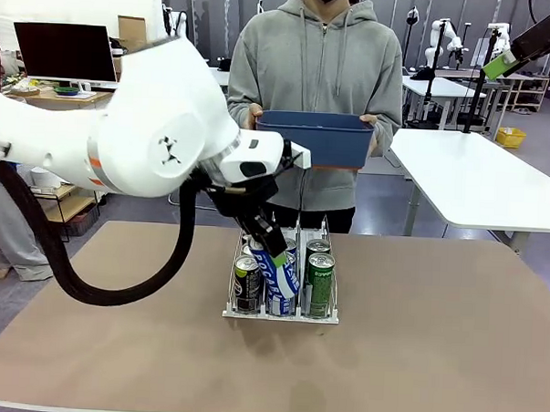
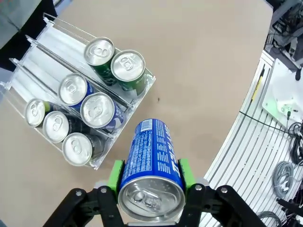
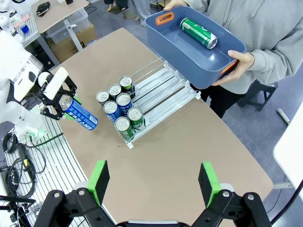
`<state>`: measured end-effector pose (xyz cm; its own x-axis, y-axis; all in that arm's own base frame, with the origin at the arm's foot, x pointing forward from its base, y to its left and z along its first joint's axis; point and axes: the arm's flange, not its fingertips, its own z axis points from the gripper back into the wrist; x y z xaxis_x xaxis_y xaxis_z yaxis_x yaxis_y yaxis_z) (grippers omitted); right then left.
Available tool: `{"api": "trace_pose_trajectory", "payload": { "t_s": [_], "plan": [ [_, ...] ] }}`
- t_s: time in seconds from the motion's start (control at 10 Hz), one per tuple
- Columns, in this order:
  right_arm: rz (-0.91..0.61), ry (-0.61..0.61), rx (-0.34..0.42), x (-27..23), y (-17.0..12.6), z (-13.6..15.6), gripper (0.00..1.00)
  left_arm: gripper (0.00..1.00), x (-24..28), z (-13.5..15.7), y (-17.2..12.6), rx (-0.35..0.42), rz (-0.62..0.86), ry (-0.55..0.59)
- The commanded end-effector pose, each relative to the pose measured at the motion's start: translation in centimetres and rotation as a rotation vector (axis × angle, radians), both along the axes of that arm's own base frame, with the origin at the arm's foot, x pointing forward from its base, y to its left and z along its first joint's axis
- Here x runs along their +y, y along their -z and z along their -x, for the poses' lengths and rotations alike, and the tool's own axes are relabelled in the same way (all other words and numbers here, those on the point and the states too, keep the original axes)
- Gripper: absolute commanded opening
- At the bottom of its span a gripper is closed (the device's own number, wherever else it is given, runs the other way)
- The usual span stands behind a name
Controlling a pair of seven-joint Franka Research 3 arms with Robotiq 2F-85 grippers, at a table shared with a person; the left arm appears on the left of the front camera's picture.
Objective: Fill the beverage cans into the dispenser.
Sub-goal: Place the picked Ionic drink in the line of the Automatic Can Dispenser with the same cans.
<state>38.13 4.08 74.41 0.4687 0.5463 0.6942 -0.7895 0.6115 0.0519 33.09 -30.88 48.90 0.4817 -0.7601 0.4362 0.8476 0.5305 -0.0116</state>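
Left gripper [image 2: 150, 174] grasps tilted blue-and-white can [image 2: 150, 151] on near side of dispenser [image 2: 35, 54] | right gripper [image 3: 154, 180] released, empty, above table [image 3: 199, 142]

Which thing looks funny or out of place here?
One green can lies on its side in the blue bin that the person holds, while the cans in the dispenser stand upright.

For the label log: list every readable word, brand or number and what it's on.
Nothing reads clearly.
On the blue can in the left gripper: white small print, too small to read.
On the green cans in the dispenser: white lettering, blurred.
On the green can in the blue bin: white lettering, blurred.
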Motion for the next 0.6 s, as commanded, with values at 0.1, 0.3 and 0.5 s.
{"api": "trace_pose_trajectory", "payload": {
  "t_s": [0.1, 0.3, 0.5],
  "plan": [
    [0.002, -0.001, 0.003, 0.1, 0.1, 0.0, 1.0, 0.57, 0.5, -0.6, 0.1, -0.012, -0.023, 0.06],
    [0.002, -0.001, 0.003, 0.1, 0.1, 0.0, 1.0, 0.57, -0.3, -0.4, 1.2, 0.01, -0.012, 0.013],
    [0.002, -0.001, 0.003, 0.1, 0.1, 0.0, 1.0, 0.57, -0.3, -0.5, 1.6, 0.013, -0.022, 0.026]
  ]
}}
